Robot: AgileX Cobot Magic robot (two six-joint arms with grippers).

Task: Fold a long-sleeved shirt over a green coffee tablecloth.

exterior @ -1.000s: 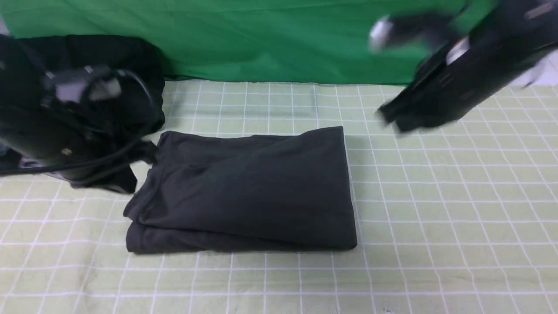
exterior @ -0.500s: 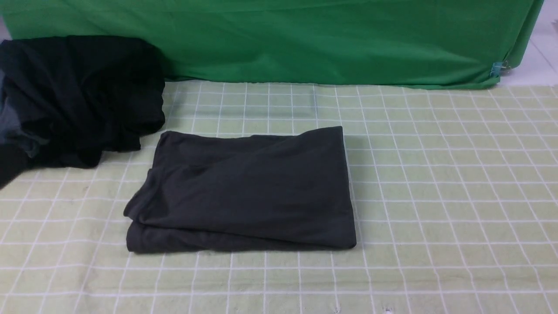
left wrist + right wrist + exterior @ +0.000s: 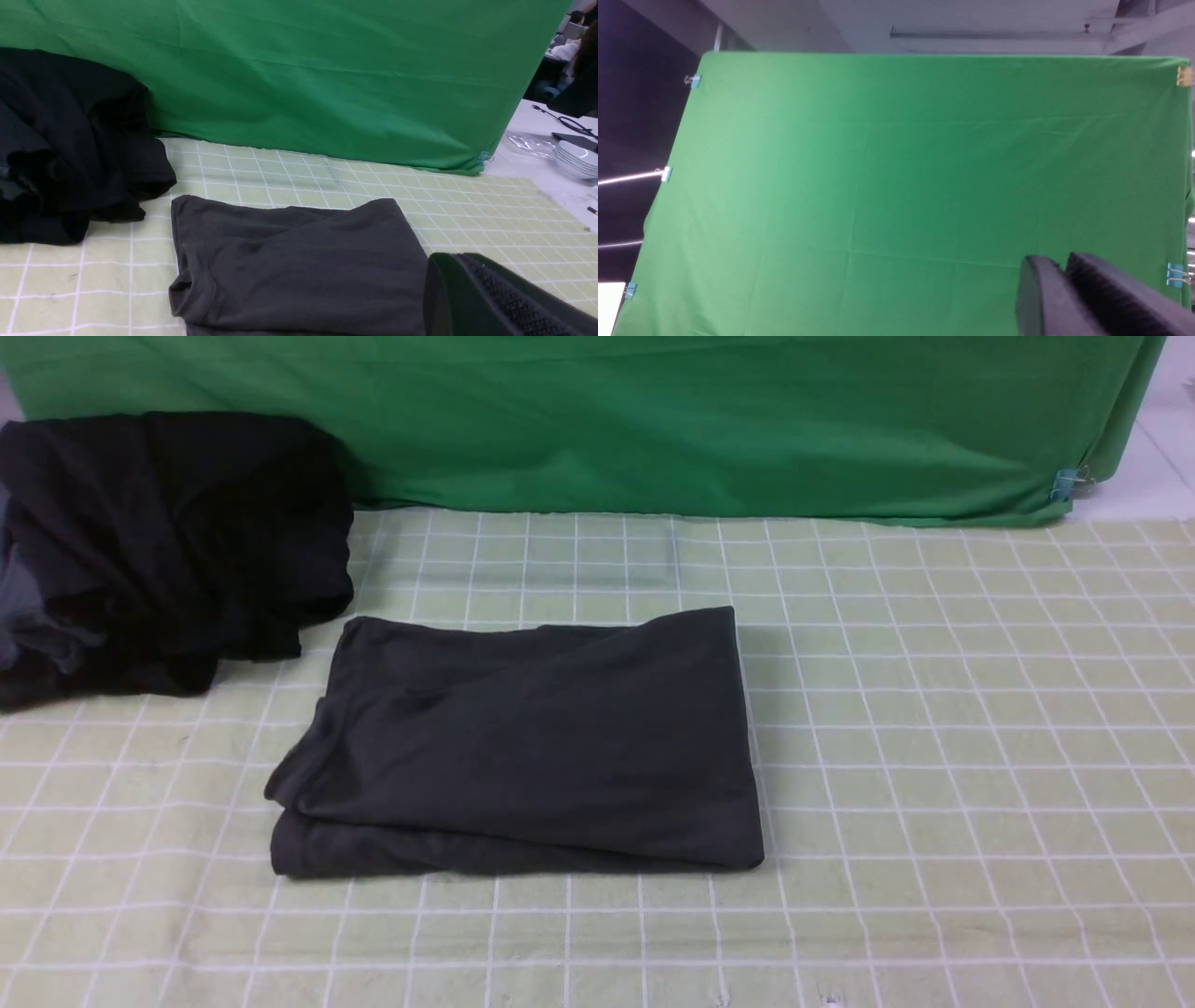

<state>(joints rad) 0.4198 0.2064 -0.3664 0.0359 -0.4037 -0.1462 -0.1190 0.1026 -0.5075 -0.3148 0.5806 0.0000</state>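
Shirt: the dark grey cotton long-sleeved shirt (image 3: 523, 747) lies folded into a neat block in the middle of the pale yellow-green tablecloth with thin white lines (image 3: 952, 747). No arm is touching it.
Job so far: it looks done, or very close to done. The fold is flat, and one thick edge faces the camera.
Left gripper (image 3: 490, 298): only its dark ribbed tip shows in the left wrist view, low and just beside the shirt. The two sides are pressed together, with nothing between them.
Right gripper (image 3: 1069, 294): it points up at the plain bright green cloth wall (image 3: 653, 420), far from the shirt. The two sides look almost together, but I cannot tell for sure. It holds nothing.
What could go wrong: if the left arm swings low across the table, its tip could catch the shirt's edge and drag the fold open. A bump could also slide the top layer off.
Things around: a blacker heap of clothes with grey-blue bits (image 3: 159, 541) sits at the far left, almost touching the shirt's back corner. A stack of white bowls (image 3: 577, 158) rests off the cloth.
In the way: nothing lies on top of the shirt. Only the black heap is close.
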